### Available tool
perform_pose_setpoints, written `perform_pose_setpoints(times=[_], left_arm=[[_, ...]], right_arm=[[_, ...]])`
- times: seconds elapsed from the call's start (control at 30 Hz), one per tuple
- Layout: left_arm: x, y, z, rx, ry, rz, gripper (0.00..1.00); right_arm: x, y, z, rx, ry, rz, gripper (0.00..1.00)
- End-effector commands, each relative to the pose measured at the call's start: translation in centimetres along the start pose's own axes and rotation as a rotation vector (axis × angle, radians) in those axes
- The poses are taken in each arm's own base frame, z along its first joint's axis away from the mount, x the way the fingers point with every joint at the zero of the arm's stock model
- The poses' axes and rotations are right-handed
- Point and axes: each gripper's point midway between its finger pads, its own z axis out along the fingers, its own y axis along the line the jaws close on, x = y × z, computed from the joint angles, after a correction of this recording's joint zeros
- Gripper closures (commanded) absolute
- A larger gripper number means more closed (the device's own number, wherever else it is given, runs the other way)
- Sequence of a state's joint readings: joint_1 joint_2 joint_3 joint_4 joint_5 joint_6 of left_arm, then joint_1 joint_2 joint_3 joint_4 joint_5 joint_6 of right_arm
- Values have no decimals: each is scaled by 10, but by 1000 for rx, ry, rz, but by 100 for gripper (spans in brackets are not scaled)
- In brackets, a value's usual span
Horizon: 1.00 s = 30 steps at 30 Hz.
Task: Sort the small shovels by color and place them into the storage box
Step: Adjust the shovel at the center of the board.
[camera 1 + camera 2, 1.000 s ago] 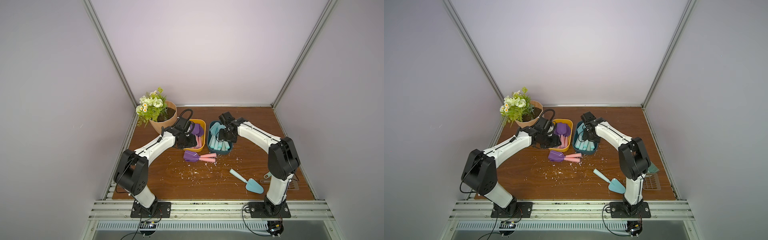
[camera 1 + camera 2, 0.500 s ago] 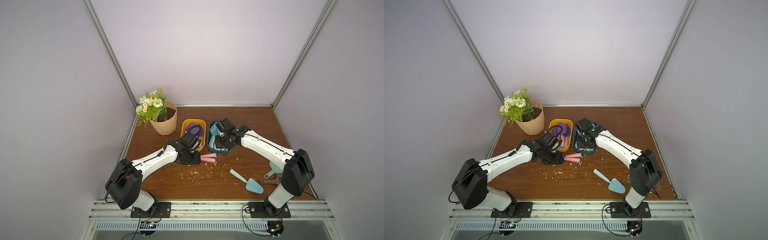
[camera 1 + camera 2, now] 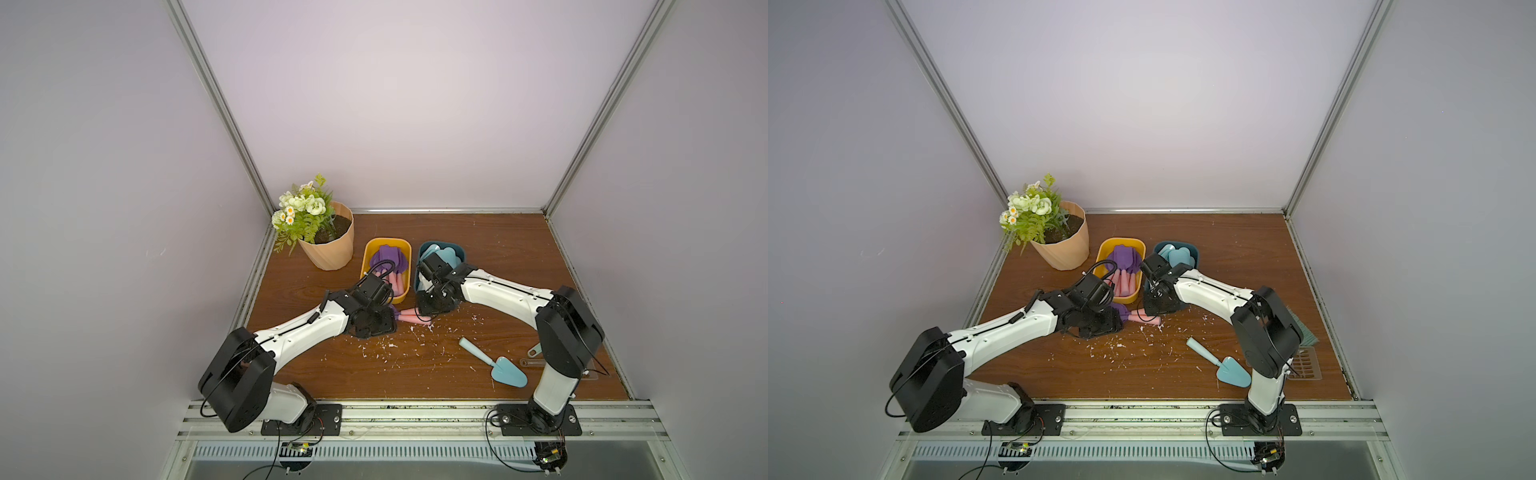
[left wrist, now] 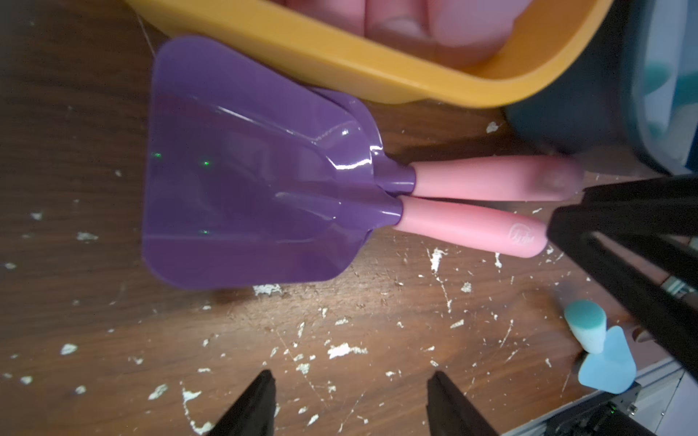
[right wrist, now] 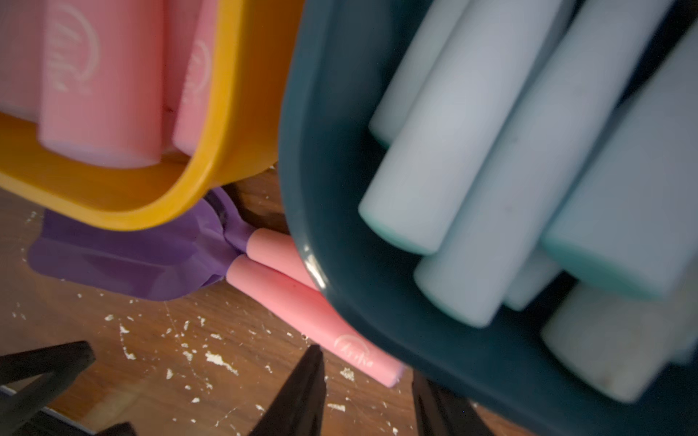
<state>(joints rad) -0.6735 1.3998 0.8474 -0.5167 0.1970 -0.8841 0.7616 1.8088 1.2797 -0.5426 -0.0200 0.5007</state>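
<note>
One blue shovel [image 3: 505, 370] loose on the near right of the table [image 3: 519, 257], handle pointing far-left, blade near-right. Well apart from both grippers, closest to the right arm's base. White flecks [image 4: 342, 349] scattered mid-table.

Further in, two purple shovels [image 4: 245, 188] stacked flat on the wood. Long axis left-right: blades left, pink handles right, fanned slightly apart at the ends.

Left gripper [image 4: 350, 377] hovering just near-left of the blades, fingers spread, nothing between them. Right gripper [image 5: 364, 364] at the handle ends, fingers flanking the tip of the nearer handle. Cannot tell whether pressing or just alongside.

Judged: handles point to the right side, so right arm better placed for the pick. For the left, the wide blades nearer, but the handles within reach too.

Just behind the pair, yellow box [image 5: 241, 94] holding more purple shovels, near wall right at the blades' far edge. Beside it on the right, teal box [image 5: 325, 132] filled with blue ones, near wall just beside the far handle. Farthest left, flower pot [image 3: 332, 249], out of play.
</note>
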Motion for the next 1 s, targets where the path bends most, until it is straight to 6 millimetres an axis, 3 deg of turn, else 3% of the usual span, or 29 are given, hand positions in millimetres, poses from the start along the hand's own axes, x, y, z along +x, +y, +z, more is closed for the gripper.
perform_pose_setpoints(times=[0.0,0.2,0.47,0.73,0.97], left_arm=[[-10,-3,-3,-8,-45,-27,34],[-7,-5,4,19,-34,-52,34],[5,2,6,40,-30,-93,34],[20,11,4,37,-31,-111,34],[32,7,1,36,-32,-97,34]], right_arm=[[-4,12,4,-46,3,-28,57],[17,18,15,-71,59,-41,57],[62,44,9,-176,148,-78,57],[63,56,-9,-225,139,-80,57],[78,94,-21,-445,258,-60,56]])
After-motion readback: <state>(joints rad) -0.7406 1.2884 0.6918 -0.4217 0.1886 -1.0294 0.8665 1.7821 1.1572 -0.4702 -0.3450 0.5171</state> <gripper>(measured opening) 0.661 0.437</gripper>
